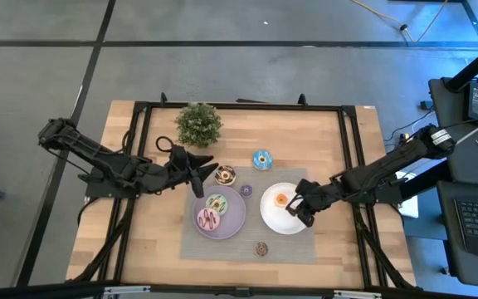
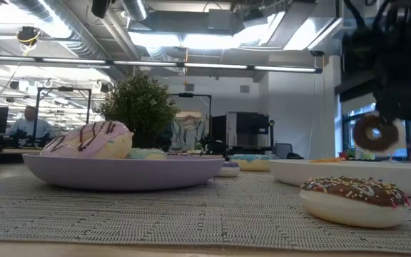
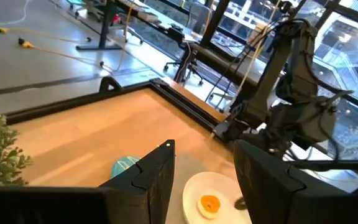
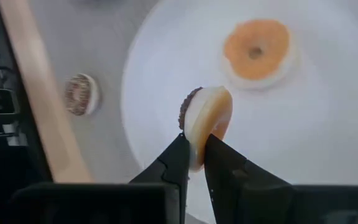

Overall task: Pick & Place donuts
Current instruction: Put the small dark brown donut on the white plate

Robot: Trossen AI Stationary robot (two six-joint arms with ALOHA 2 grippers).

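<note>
My right gripper (image 1: 299, 209) hovers over the white plate (image 1: 274, 218), shut on a small brown-iced donut (image 4: 205, 121). An orange donut (image 1: 280, 198) lies flat on that plate. The lilac plate (image 1: 232, 224) carries a pink drizzled donut (image 1: 209, 219) and a green one (image 1: 216, 203). Flat on the wood just beyond the grey mat lies a blue donut (image 1: 261, 159); on the mat lie a chocolate-white one (image 1: 225, 174), a small purple one (image 1: 246, 190) and a sprinkled dark brown one (image 1: 261, 247). My left gripper (image 1: 197, 173) is open, raised just left of the chocolate-white donut. My right gripper pinches the brown-iced donut by its rim (image 4: 194, 146) between the two fingertips (image 4: 179, 152). The donut stands on edge beyond the fingers, icing side (image 4: 185, 109) turned sideways. In the low view the donut (image 2: 373, 133) hangs clear above the white plate (image 2: 334, 171).
A potted plant (image 1: 198, 123) stands at the far side of the table, behind my left gripper. The grey mat (image 1: 297, 249) lies under both plates. A black frame (image 1: 351, 149) runs around the wooden tabletop. Bare wood shows left of the mat (image 1: 152, 232).
</note>
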